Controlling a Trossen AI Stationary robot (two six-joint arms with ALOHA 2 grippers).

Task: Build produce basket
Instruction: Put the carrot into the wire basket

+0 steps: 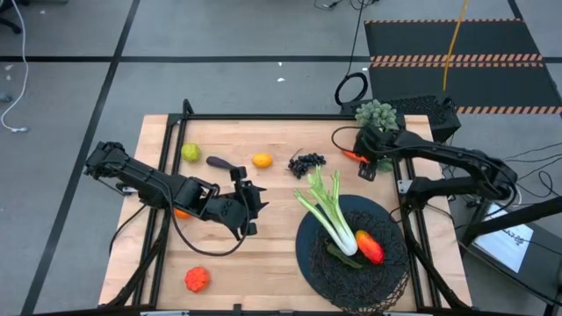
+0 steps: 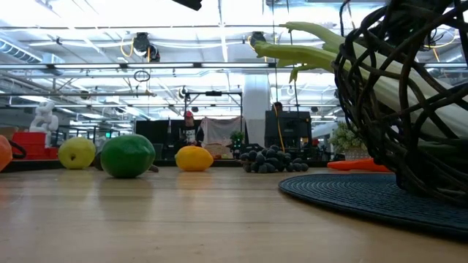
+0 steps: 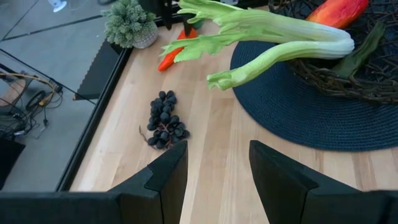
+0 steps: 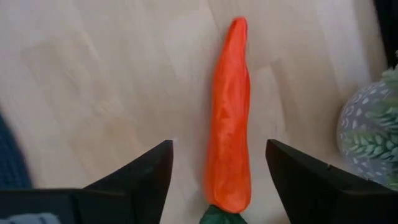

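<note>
The carrot point(image 4: 230, 112) lies flat on the wood at the table's far right, also visible in the high view point(image 1: 350, 155). My right gripper point(image 4: 217, 180) hangs open above it, pointing steeply down, one finger on each side of its thick end, touching nothing. The basket point(image 1: 316, 263) stands at the near right on a dark round mat point(image 3: 298, 118). It holds the celery point(image 1: 329, 215), whose leafy end sticks out over the rim, and a red-orange mango point(image 1: 369, 247). My left gripper point(image 3: 217, 174) waits open above mid-table, near the grapes point(image 3: 165, 121).
A potted grey-green clump point(image 1: 376, 112) stands just beyond the carrot. A yellow-green fruit point(image 1: 190, 153), a dark long piece point(image 1: 224, 163) and a yellow-orange fruit point(image 1: 262, 160) lie in a row at the far side. A red-orange piece point(image 1: 197, 278) lies near left.
</note>
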